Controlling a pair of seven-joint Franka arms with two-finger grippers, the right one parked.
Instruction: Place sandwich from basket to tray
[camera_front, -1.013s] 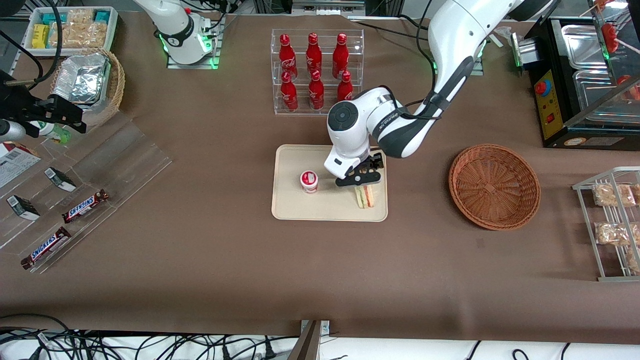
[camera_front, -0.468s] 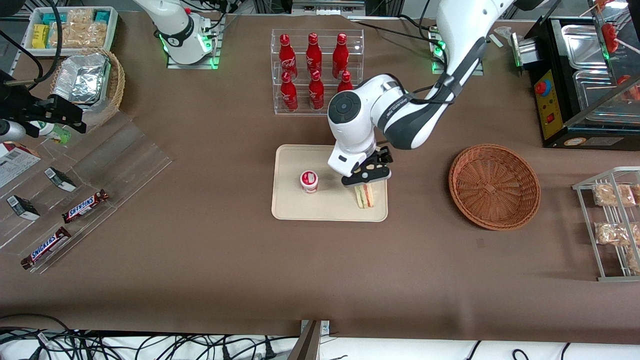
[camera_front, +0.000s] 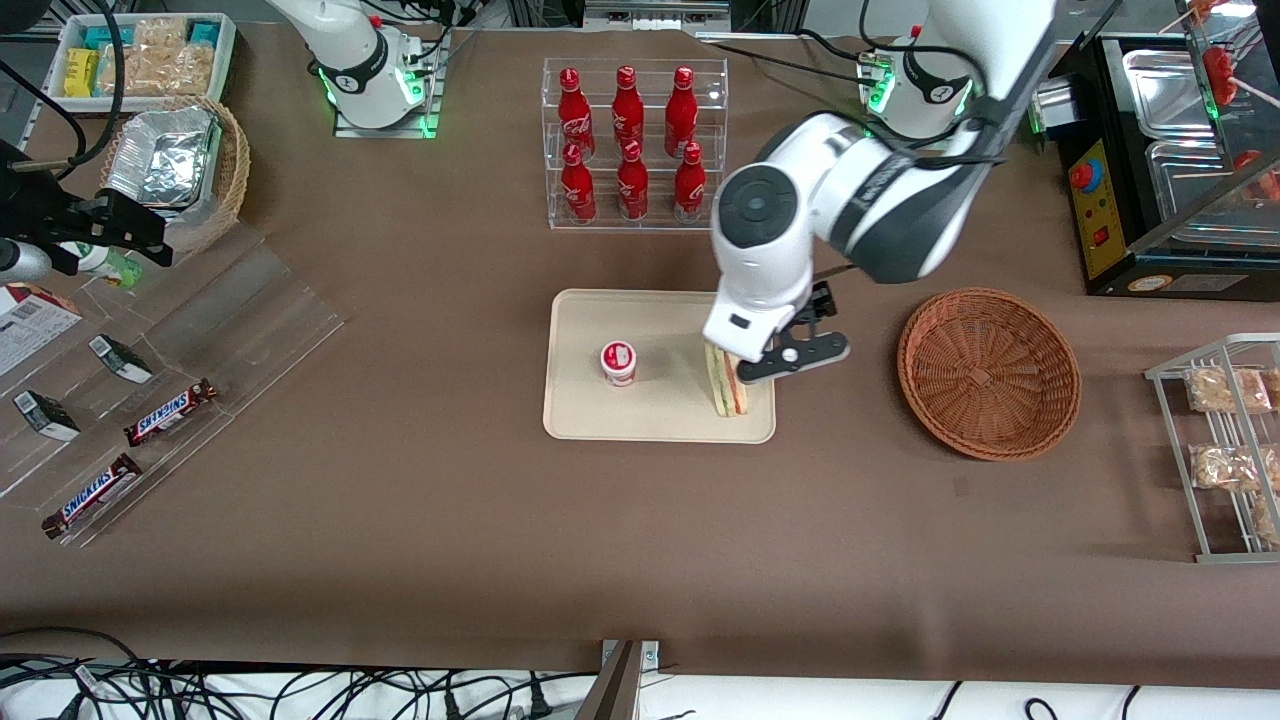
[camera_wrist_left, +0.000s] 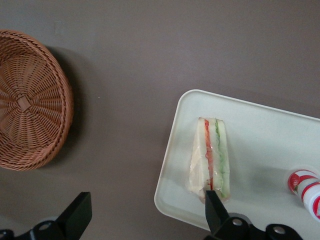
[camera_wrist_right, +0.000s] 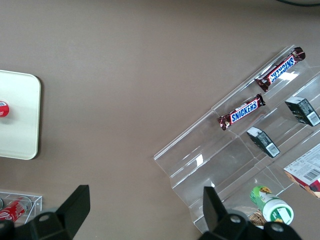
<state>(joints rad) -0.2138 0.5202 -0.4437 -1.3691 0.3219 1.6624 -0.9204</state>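
The sandwich (camera_front: 727, 385) (camera_wrist_left: 210, 160), a clear-wrapped white wedge with red and green layers, lies on the cream tray (camera_front: 600, 410) (camera_wrist_left: 265, 135), along the tray's edge toward the working arm's end. My gripper (camera_front: 795, 360) (camera_wrist_left: 147, 217) hangs open above that tray edge, over the strip of table between tray and basket, with nothing between its fingers. The round reddish-brown wicker basket (camera_front: 988, 372) (camera_wrist_left: 30, 100) stands beside the tray toward the working arm's end, and nothing is in it.
A small red-and-white cup (camera_front: 618, 362) (camera_wrist_left: 305, 186) stands on the tray. A clear rack of red bottles (camera_front: 628, 140) stands farther from the front camera. A wire snack rack (camera_front: 1225, 450) and a black appliance (camera_front: 1160, 150) are at the working arm's end; Snickers bars (camera_front: 170, 411) lie toward the parked arm's end.
My gripper has let go of the sandwich, risen and shifted toward the basket. The sandwich stays on the tray.
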